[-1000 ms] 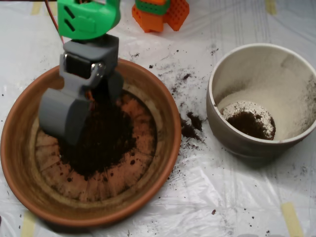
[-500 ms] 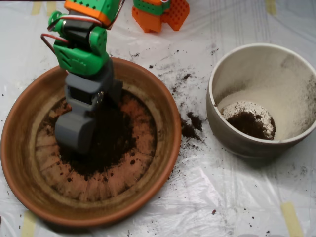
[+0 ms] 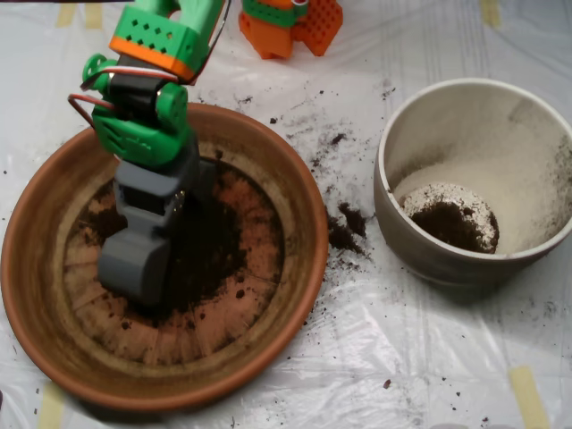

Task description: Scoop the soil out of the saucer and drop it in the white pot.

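the scoop [image 3: 136, 264] pointed down into the soil [image 3: 201, 255] in the saucer [image 3: 295, 188], long axis near vertical.

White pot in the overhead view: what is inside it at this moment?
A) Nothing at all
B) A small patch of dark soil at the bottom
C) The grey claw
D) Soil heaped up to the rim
B: the white pot holds only a small dark patch of soil low inside, while the claw sits over the saucer.
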